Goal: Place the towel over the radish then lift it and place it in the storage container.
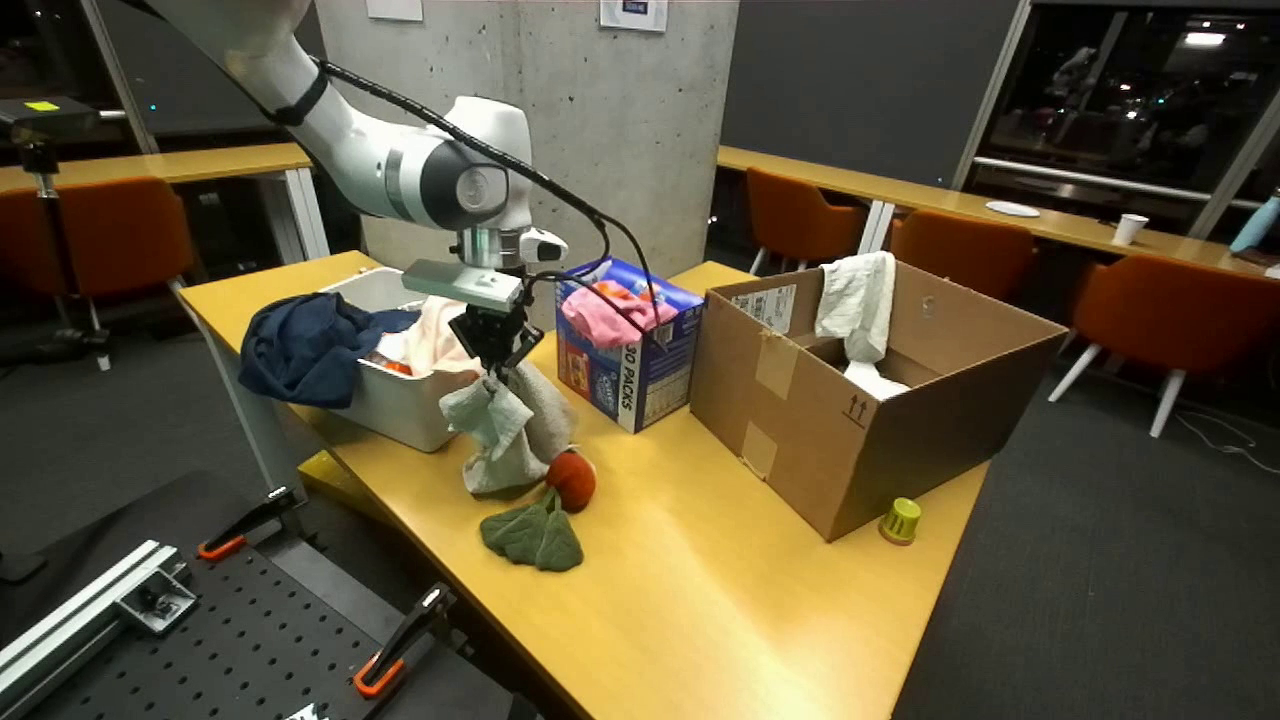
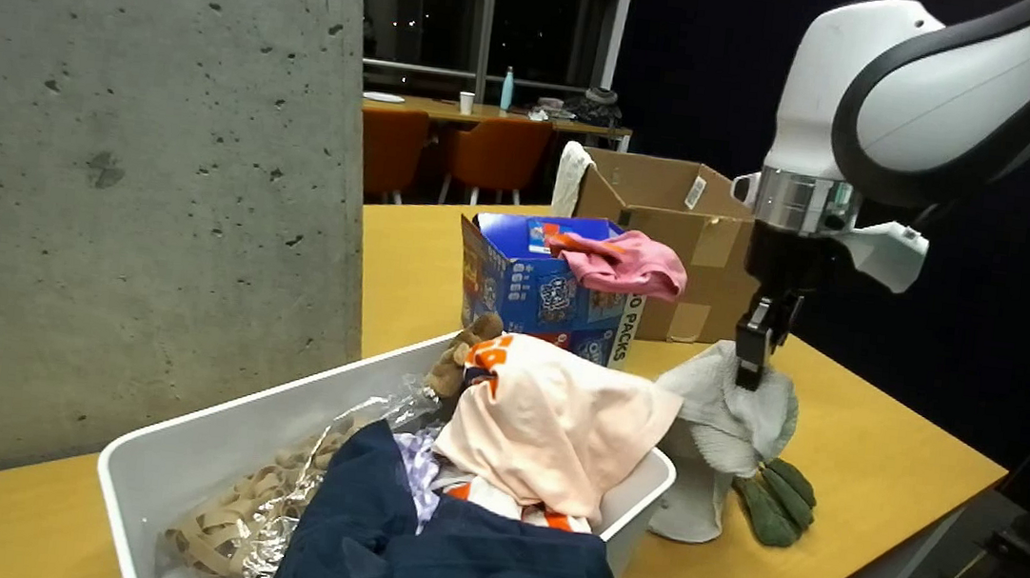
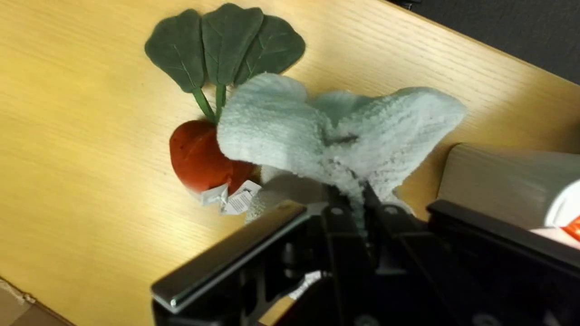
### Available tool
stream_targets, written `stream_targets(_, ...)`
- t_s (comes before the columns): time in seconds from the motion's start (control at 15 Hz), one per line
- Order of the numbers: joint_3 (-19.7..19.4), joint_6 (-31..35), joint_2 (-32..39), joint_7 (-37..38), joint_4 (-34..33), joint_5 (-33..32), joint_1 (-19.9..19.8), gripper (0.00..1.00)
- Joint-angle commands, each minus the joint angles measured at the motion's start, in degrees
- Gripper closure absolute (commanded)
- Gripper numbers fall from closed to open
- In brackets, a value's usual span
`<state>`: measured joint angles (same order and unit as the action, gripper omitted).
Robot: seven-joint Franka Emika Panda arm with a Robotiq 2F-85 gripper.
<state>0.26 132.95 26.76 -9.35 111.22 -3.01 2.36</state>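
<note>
Near an edge of the smooth, wood-grained table: rough cloth towel; matt radish, perhaps felt.

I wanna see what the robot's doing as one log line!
gripper: shut on towel | towel: bunched, beside radish | radish: on table, not yet lifted
</note>
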Motion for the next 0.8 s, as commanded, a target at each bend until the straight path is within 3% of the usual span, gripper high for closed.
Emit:
stream_targets(0.0,-0.08,4.22,-5.87,-0.52,8.07,0.27,-2.82,0.98)
stream_targets(0.33,-0.79,8.79,-7.99,-2.73,13.65,1.88,-7.6,0.98)
stream_targets(0.53,-1.16,8.42,-6.0,-4.46,12.36,2.48,-10.08,0.98)
stream_targets(0.67,-1.4,8.31,-5.86,-5.52,12.2,3.22,-11.55,0.65)
stream_targets(0.73,-1.46,8.34,-5.83,-5.93,12.16,3.57,-12.09,0.58)
